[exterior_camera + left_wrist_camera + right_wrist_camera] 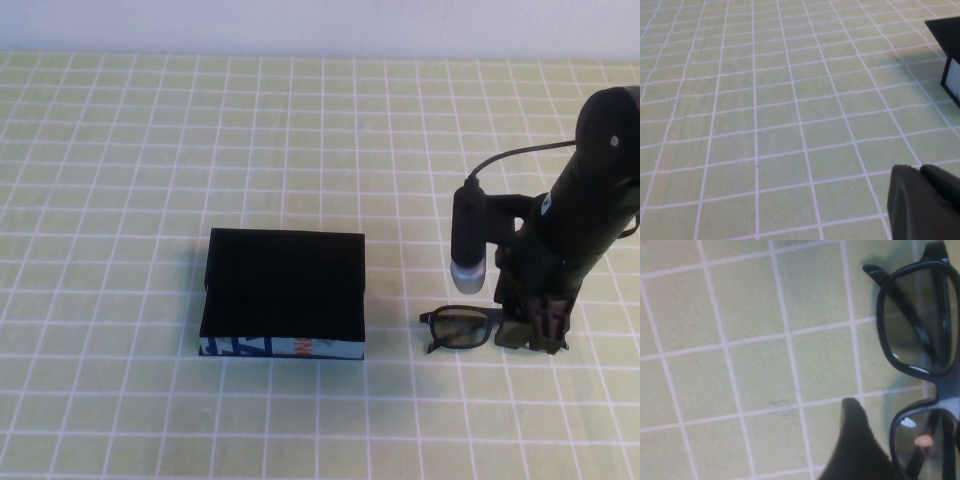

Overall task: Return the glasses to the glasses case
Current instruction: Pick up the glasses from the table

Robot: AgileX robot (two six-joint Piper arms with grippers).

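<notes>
The black glasses case sits left of the table's centre, its blue, white and orange printed edge facing the robot. One corner of the glasses case shows in the left wrist view. The black-framed glasses lie on the cloth to the right of the case. My right gripper is down at their right end, open. In the right wrist view one finger stands beside a lens of the glasses; the other finger is out of frame. My left gripper is shut and empty above bare cloth, absent from the high view.
A green cloth with a white grid covers the table. A black and silver cylinder with a cable is mounted on the right arm, above the glasses.
</notes>
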